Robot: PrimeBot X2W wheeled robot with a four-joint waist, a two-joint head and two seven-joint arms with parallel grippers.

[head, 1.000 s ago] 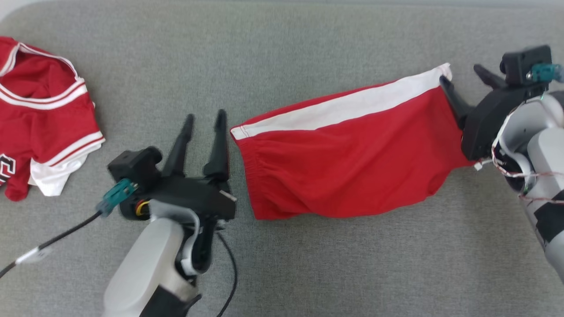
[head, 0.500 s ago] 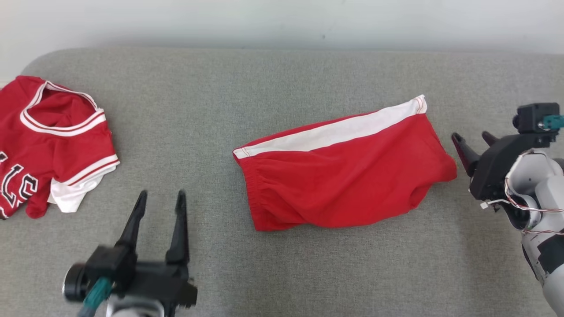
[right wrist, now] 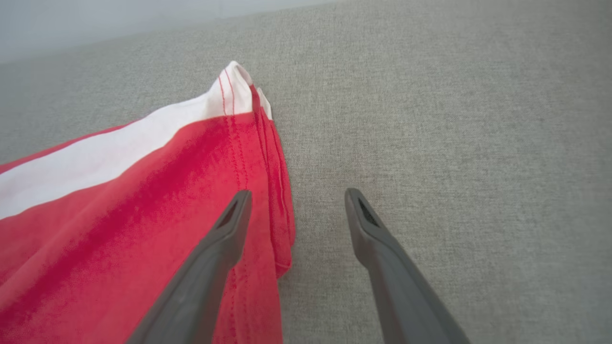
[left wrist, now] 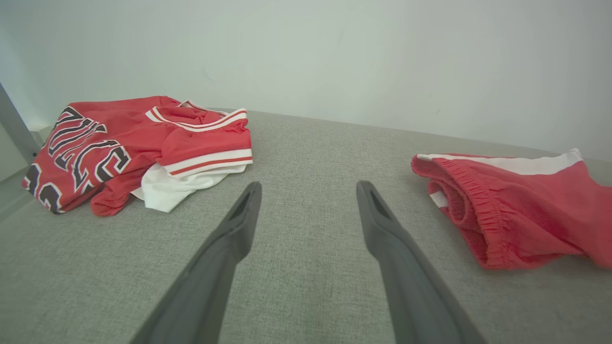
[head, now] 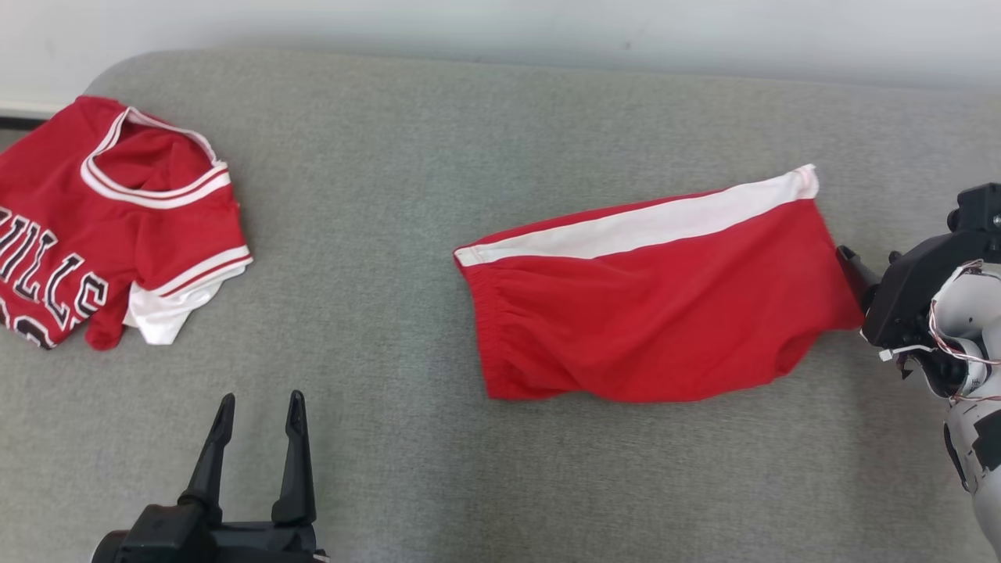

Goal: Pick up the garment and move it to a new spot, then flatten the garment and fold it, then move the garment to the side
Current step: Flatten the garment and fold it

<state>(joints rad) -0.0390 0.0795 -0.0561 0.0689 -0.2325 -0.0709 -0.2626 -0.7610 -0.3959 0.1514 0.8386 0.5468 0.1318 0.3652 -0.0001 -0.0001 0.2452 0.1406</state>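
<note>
Pulled back: my left gripper has drawn away from the red shorts.
It sits spread and empty; farther off, my right gripper, also spread and holding nothing, has one finger over their hem on the grey cushion.

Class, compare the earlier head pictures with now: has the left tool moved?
Yes. The left tool has drawn back from the red shorts, toward the robot and leftward; earlier its fingertips sat beside their waistband.

Red cloth shorts, matt; grey couch w/ coarse woven fabric.
</note>
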